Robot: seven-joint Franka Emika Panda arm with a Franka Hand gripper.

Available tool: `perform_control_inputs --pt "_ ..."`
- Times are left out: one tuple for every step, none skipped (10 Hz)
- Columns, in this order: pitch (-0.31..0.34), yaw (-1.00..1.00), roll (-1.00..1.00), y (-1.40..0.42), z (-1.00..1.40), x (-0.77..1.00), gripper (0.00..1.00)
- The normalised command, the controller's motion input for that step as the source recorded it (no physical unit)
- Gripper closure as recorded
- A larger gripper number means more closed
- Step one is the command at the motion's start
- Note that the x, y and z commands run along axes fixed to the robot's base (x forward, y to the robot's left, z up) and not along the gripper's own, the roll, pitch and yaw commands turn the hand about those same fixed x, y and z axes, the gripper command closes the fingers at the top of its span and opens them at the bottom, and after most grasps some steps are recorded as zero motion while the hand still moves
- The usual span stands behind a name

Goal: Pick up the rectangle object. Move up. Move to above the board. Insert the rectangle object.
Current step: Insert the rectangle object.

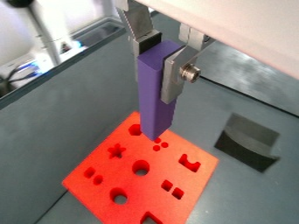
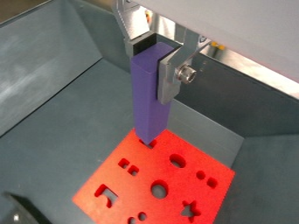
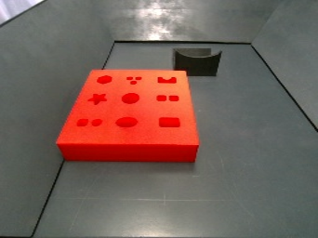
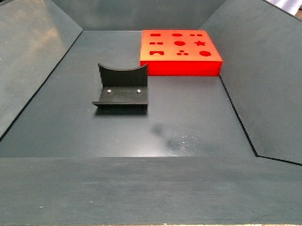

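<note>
In both wrist views the gripper point(image 1: 162, 54) pinched the rectangle object point(image 1: 156, 94), a slim matte purple block hanging upright above the red-orange, hole-dotted board point(image 1: 105, 179), away from the fixture point(image 1: 250, 140).

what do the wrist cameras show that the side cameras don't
Only the wrist views show the gripper, above the board, its silver fingers shut on the upright purple rectangle object, whose lower end hangs over the board. Only the side views show the board's thick side wall; neither shows the gripper or the block. Both kinds share the red board with its cut-outs and the dark grey U-shaped holder apart from it.
</note>
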Motion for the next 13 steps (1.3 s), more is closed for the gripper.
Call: perform_control_inputs --pt "-0.01 0.0 0.0 0.0 0.0 -0.05 1.0" --pt "0.0 -0.38 0.04 0.0 -0.04 -0.26 1.0" --pt "0.0 -0.95 0.04 0.0 -0.09 -0.05 1.0" --pt "0.0 -1.0 0.01 -0.01 -0.13 0.0 1.0" --pt "0.0 -1.0 0.0 -0.11 -0.25 0.0 1.0" --pt "0.0 -1.0 0.0 -0.13 -0.27 0.0 1.0" --pt "-0.004 -0.99 0.0 -0.15 -0.34 0.0 1.0" --pt "-0.021 -0.91 0.0 -0.23 -0.34 0.0 1.0" --pt "-0.069 -0.85 0.0 -0.29 -0.4 0.0 1.0" --pt "-0.054 -0.85 0.0 -0.29 -0.36 0.0 1.0" --pt "-0.036 -0.79 -0.02 -0.29 -0.31 0.05 1.0" --pt "-0.023 -0.77 -0.04 -0.28 -0.25 0.08 1.0" --pt "-0.011 -0.78 -0.05 -0.24 -0.27 0.08 1.0"
